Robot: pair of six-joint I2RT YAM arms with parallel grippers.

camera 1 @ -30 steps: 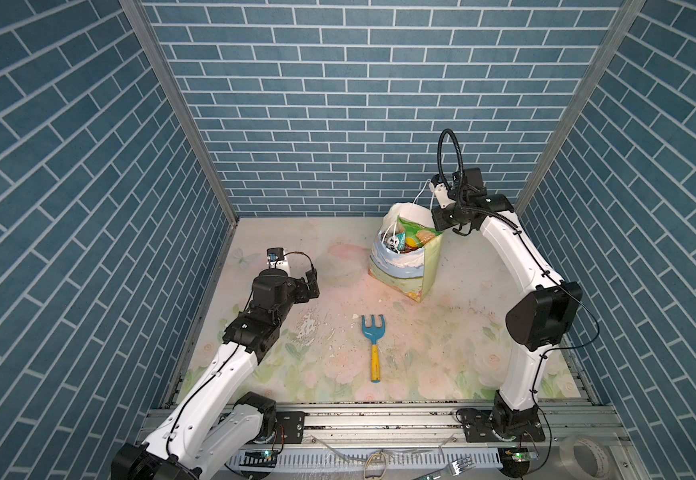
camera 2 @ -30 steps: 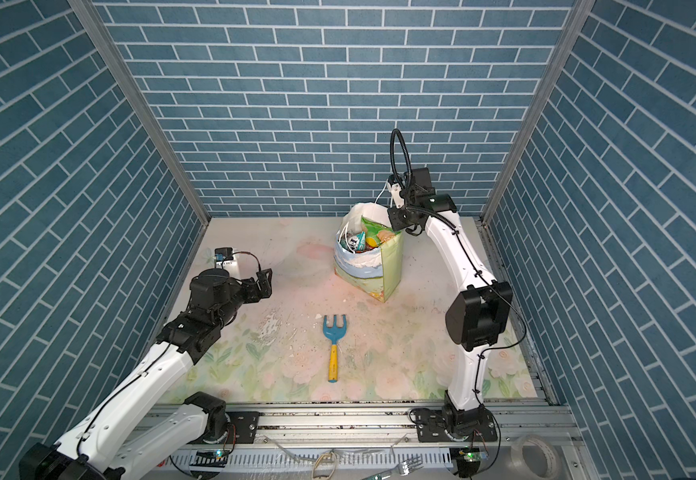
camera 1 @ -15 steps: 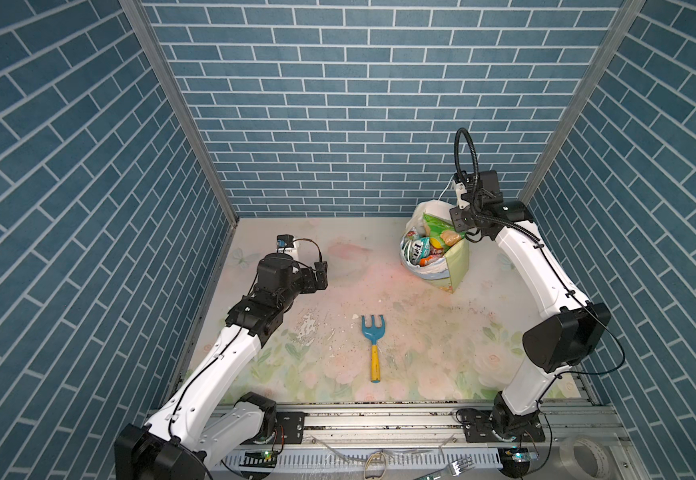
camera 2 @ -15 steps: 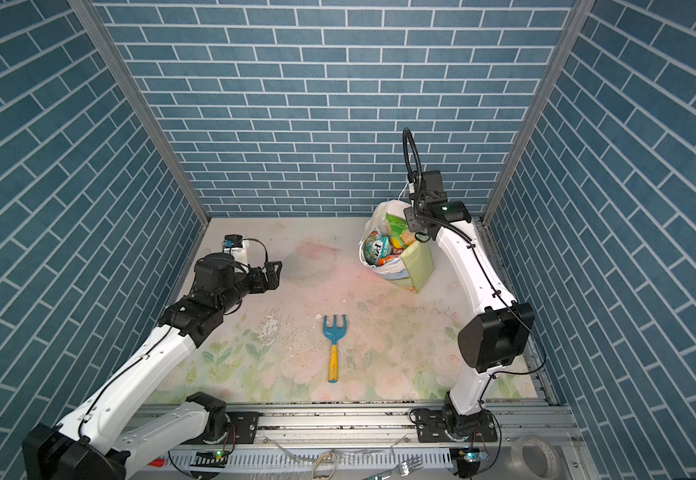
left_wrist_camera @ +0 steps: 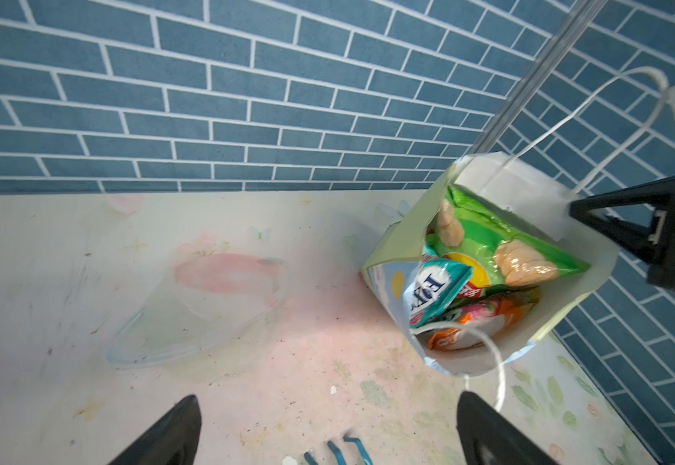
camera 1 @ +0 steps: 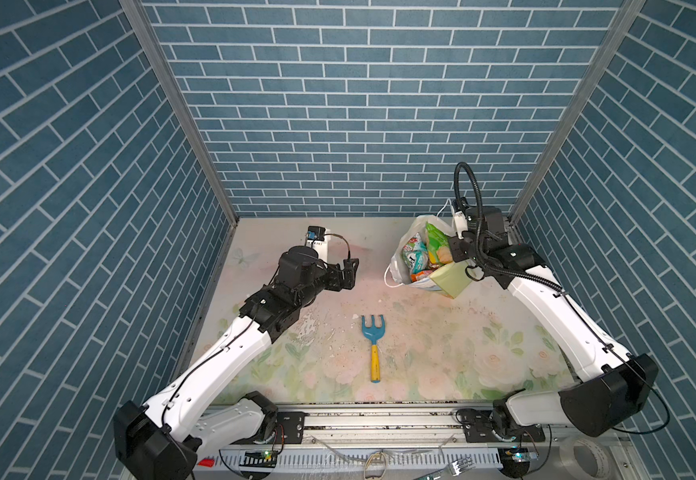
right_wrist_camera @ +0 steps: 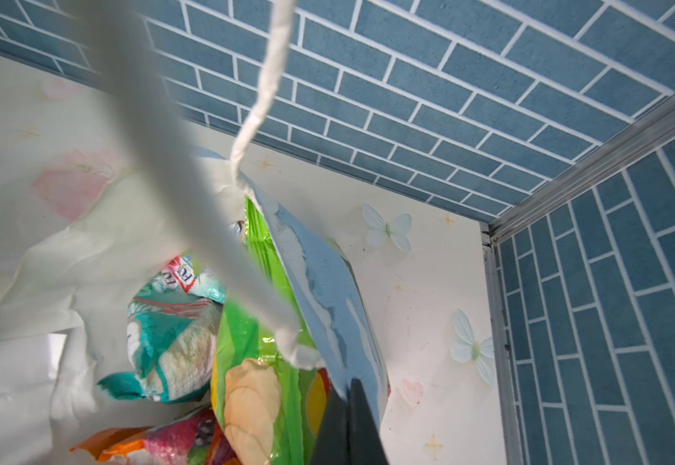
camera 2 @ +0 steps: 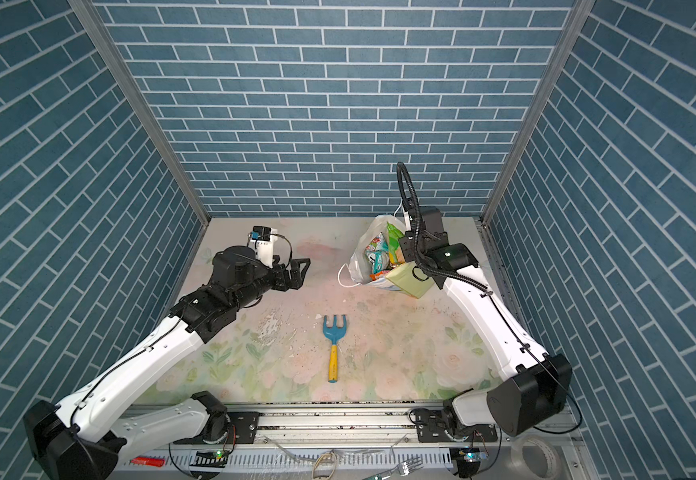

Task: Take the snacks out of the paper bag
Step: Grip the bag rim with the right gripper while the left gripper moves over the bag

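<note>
Left wrist view: my right claw point(left_wrist_camera: 577, 211) pinches the sky-printed paper bag point(left_wrist_camera: 404, 237) tipped, so shiny snack packets point(left_wrist_camera: 509, 241) face my open left claw point(left_wrist_camera: 329, 398).

The paper bag point(left_wrist_camera: 404, 237) is white inside, pale green on its side panel and sky blue with white clouds outside; its cord handles point(right_wrist_camera: 265, 84) are white. It holds a bright green packet point(left_wrist_camera: 488, 237), a teal-and-white packet point(left_wrist_camera: 434, 290) and an orange-red packet point(left_wrist_camera: 505, 312) printed with fruit. The rake point(camera 1: 373, 336) is blue-headed, yellow-handled. The bench point(camera 1: 421, 353) bears faded pink-and-green flowers
</note>
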